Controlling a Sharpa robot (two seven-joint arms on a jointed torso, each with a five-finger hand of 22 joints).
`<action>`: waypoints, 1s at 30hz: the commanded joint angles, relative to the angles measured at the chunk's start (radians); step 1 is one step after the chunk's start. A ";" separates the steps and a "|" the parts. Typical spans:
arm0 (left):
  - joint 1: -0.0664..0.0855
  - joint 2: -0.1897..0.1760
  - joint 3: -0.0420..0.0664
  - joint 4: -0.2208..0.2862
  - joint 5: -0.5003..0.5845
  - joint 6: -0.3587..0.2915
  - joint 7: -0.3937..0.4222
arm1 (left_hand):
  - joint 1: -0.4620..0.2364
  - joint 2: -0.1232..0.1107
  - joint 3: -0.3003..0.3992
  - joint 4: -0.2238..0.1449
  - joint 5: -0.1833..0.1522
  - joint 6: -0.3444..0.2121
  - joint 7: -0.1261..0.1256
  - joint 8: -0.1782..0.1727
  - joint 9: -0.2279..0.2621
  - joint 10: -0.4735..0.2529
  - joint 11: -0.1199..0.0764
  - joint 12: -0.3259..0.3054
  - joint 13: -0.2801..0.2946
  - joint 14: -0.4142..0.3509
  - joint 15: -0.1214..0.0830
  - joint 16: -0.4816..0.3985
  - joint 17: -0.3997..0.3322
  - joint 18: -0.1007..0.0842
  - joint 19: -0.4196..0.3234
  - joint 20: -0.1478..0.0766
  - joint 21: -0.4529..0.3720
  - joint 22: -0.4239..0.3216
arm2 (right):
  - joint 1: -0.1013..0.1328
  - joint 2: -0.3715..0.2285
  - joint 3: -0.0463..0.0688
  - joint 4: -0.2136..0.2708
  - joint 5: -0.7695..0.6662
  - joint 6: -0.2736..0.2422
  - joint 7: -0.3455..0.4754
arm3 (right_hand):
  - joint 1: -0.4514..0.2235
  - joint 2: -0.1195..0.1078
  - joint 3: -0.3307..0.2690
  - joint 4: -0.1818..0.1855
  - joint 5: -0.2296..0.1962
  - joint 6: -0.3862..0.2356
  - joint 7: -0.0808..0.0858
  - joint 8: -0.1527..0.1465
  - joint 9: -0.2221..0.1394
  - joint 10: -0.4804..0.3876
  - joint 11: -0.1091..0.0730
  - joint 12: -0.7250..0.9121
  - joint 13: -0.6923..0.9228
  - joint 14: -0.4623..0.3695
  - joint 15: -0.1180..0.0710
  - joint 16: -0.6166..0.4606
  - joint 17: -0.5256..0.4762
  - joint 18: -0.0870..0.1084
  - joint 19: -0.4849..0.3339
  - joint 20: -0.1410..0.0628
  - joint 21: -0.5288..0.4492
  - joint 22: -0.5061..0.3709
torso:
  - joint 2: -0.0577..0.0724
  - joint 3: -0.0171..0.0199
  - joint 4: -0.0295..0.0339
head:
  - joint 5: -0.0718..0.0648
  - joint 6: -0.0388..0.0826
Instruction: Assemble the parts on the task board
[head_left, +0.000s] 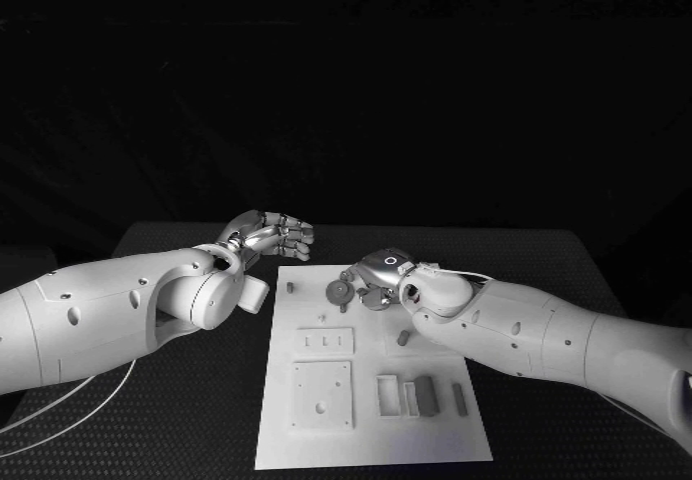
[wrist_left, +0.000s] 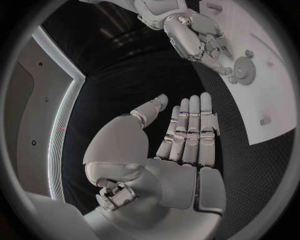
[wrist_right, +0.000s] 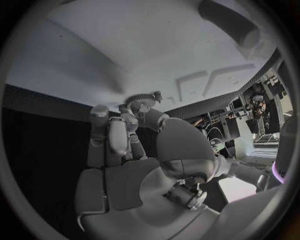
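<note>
Your right hand sits at the far end of the task board, fingers beside a grey gear that lies on the plate. Your left hand hovers over the black counter just beside the board's far left corner, fingers straight, together, holding nothing. Other small parts stand in slots nearer you.

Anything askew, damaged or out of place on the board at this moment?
Nothing stands out. The board lies flat and square on the table. The right hand is at a gear near the far edge; whether it grips it is unclear. The left hand hangs off the board, holding nothing.
</note>
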 joint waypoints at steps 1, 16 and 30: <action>0.002 -0.003 0.001 0.000 0.005 0.007 0.012 | -0.001 -0.008 0.001 0.002 -0.004 -0.005 0.000 -0.006 -0.001 -0.002 0.002 -0.004 0.002 0.007 -0.001 -0.006 0.002 0.018 0.001 -0.001 -0.006 0.002 | 0.011 -0.024 0.006 0.029 0.156 -0.186 0.066 | -0.010 -0.012 0.003 -0.005 0.003 0.005 0.001 0.006 0.002 0.008 0.001 0.004 0.001 0.001 -0.002 0.001 -0.004 0.061 0.002 -0.002 0.006 0.006 | 0.000 0.0001 -0.0014 | -0.002 0.005; 0.001 -0.002 0.000 -0.034 0.008 0.017 0.023 | 0.001 -0.007 0.002 0.001 -0.004 -0.001 -0.003 -0.003 0.001 0.002 0.000 -0.004 0.004 0.008 -0.001 -0.007 0.004 0.018 0.002 -0.001 -0.006 0.003 | 0.048 -0.249 0.092 0.123 0.493 -0.030 0.250 | 0.016 -0.195 -0.118 -0.027 0.003 0.040 0.038 0.024 0.019 -0.020 0.036 0.008 0.008 -0.034 0.032 -0.018 -0.048 0.061 -0.011 -0.005 0.003 0.004 | -0.016 0.0059 -0.0239 | -0.001 0.016; -0.010 0.007 0.000 -0.068 0.008 0.036 0.030 | 0.002 -0.010 -0.001 0.000 -0.011 0.017 -0.009 0.006 0.005 0.025 -0.009 0.002 0.013 0.010 -0.002 -0.014 0.010 0.018 0.003 -0.002 -0.010 0.006 | 0.034 -0.358 0.092 0.058 0.494 0.054 0.313 | 0.040 -0.243 -0.223 -0.025 0.003 0.076 0.033 0.034 0.027 -0.041 0.032 0.009 0.008 -0.073 0.029 -0.030 -0.078 0.058 -0.035 0.006 -0.010 0.000 | -0.033 0.0197 -0.0478 | -0.010 0.013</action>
